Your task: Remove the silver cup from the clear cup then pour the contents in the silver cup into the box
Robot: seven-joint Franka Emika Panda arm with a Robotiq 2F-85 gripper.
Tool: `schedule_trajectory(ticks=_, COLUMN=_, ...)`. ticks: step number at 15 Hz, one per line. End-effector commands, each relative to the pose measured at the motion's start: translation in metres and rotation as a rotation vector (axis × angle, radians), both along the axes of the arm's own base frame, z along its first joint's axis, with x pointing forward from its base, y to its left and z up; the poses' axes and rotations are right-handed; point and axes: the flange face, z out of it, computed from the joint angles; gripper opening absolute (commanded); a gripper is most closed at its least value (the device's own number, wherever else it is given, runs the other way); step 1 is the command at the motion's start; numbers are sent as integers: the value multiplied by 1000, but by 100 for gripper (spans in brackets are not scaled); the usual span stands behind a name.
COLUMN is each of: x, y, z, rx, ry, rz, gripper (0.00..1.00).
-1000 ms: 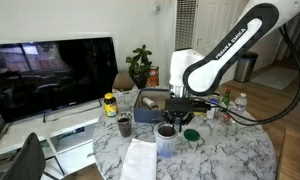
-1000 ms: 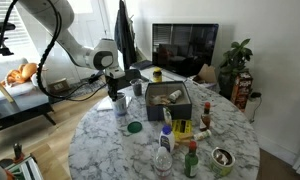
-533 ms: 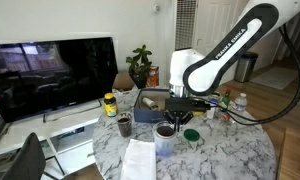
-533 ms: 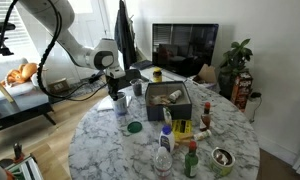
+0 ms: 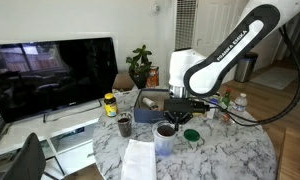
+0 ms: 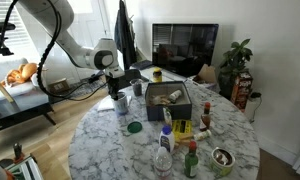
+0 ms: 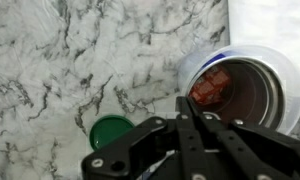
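Note:
The silver cup [image 7: 258, 95] sits nested in the clear cup [image 7: 204, 58] on the marble table, with red contents [image 7: 208, 86] inside it. My gripper [image 7: 182, 102] is shut, its two fingers pressed together across the near rim of the silver cup. In both exterior views the gripper [image 5: 177, 112] [image 6: 118, 92] sits right on top of the clear cup [image 5: 166, 143] [image 6: 121, 104]. The blue-grey box [image 5: 148, 110] [image 6: 176, 110] stands open-topped just beyond the cups, with things in it.
A green lid [image 7: 112, 132] [image 5: 191, 134] [image 6: 133, 127] lies beside the cups. A small dark grey cup [image 5: 124, 125], a yellow jar [image 5: 110, 103] and white paper [image 5: 140, 160] are nearby. Bottles [image 6: 165, 150] crowd the table's other side. A TV [image 5: 50, 75] stands behind.

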Motion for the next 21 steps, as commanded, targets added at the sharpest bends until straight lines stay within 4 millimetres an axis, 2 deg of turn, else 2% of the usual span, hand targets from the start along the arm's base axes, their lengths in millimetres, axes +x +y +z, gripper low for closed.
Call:
schedule_trajectory(ticks=1, x=-2, y=3, z=2, rx=-20, ry=5, rz=-16, gripper=1)
schedule_trajectory(ticks=14, x=2, y=7, z=21, rx=-7, ry=-28, rz=-3, gripper=1)
schedule_trajectory(ticks=18, x=5, y=5, z=17, rx=-4, ry=-23, rz=-7, gripper=1)
schedule_trajectory(ticks=21, x=4, y=0, z=26, rx=-4, ry=-43, rz=-15, gripper=1)
